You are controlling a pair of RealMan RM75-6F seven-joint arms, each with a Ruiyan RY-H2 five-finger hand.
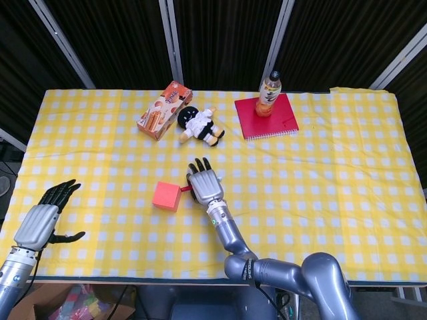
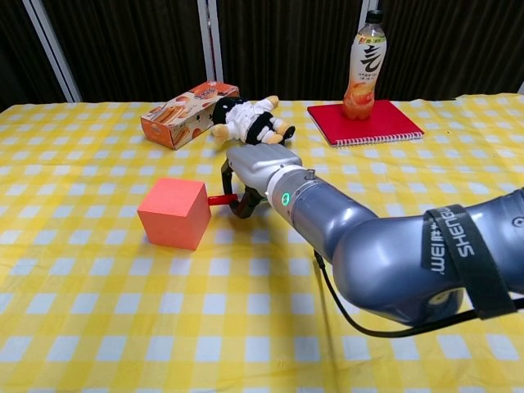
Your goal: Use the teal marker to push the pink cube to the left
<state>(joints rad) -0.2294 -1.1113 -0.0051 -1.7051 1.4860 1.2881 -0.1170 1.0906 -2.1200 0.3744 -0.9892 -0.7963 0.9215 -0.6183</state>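
Note:
The pink cube [image 1: 165, 196] [image 2: 173, 214] sits on the yellow checked cloth, left of centre. My right hand [image 1: 204, 185] [image 2: 254, 169] grips the marker [image 2: 222, 199], whose red end [image 1: 186, 189] pokes out to the left and touches the cube's right face. The marker's teal body is hidden inside the fist. My left hand [image 1: 45, 219] hovers at the table's front left corner, empty, its fingers apart.
A snack box [image 1: 164, 110] [image 2: 188, 113] and a small doll [image 1: 200, 125] [image 2: 249, 121] lie at the back. A drink bottle [image 1: 269, 93] [image 2: 364, 68] stands on a red notebook [image 1: 273, 119] [image 2: 368, 122] at the back right.

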